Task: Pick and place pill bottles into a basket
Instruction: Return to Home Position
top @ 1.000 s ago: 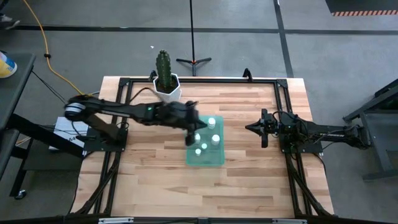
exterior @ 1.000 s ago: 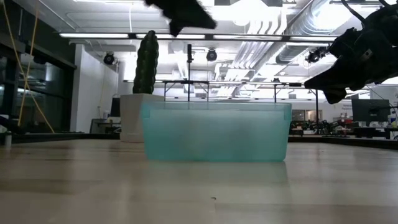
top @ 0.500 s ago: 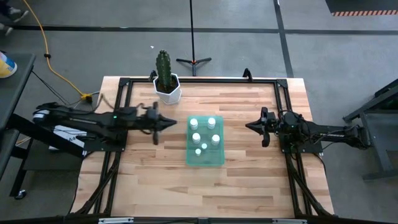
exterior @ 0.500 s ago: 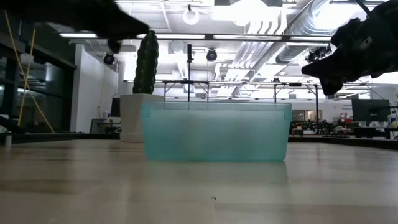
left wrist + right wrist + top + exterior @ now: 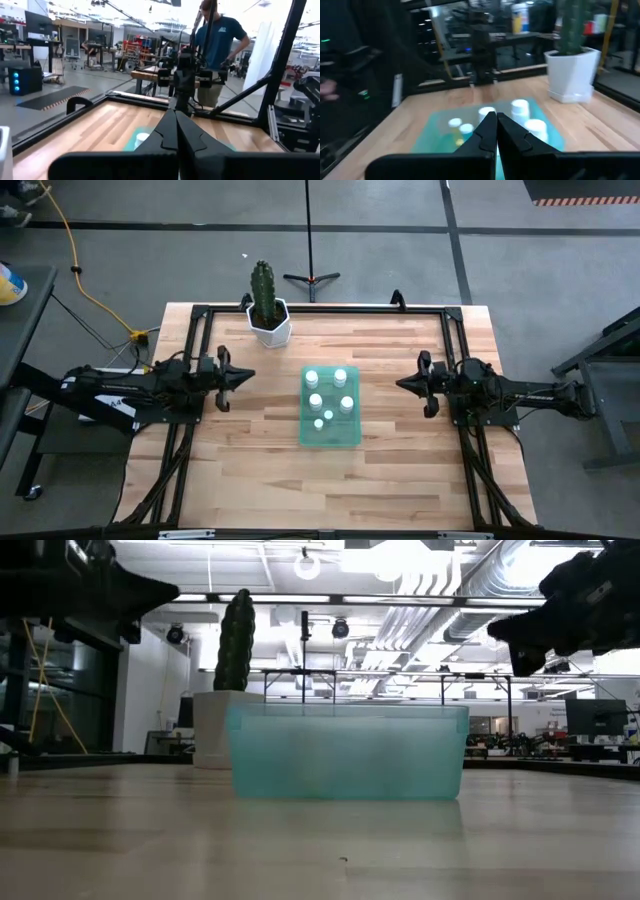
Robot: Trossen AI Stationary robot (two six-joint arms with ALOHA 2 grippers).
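**Overhead layout, dial centred on the basket (image 5: 338,437), with 12 o'clock toward the cactus edge of the counter (image 5: 400,470).**

- **Basket.** The translucent green basket lies near the middle of the counter, its long sides running from 12 to 6 o'clock.
- **Pill bottles.** All six pill bottles (image 5: 341,377) stand upright inside the basket. Two sit side by side at the 12 o'clock end, and two more form a middle row. The last two sit close together just toward 6 o'clock from that row. The 6 o'clock end of the basket floor is bare.
- **Left end effector.** The left end effector (image 5: 240,374) hovers at 9 o'clock, well apart from the basket and pointing toward it. Its wrist view shows the two dark fingers (image 5: 162,137) clenched tip to tip and empty.
- **Right end effector.** The right end effector (image 5: 405,385) hovers at 3 o'clock, likewise well apart from the basket and facing it. Its fingers (image 5: 487,132) are pressed together and empty.
- **Height.** In the low view both end effectors hang higher than the basket's rim.
- **Surroundings.** A white hexagonal cactus pot (image 5: 272,328) stands at 11 o'clock from the basket, near the 12 o'clock edge of the counter and apart from the basket. In the left wrist view a person in a blue shirt (image 5: 220,40) stands beyond the counter, behind the right arm.
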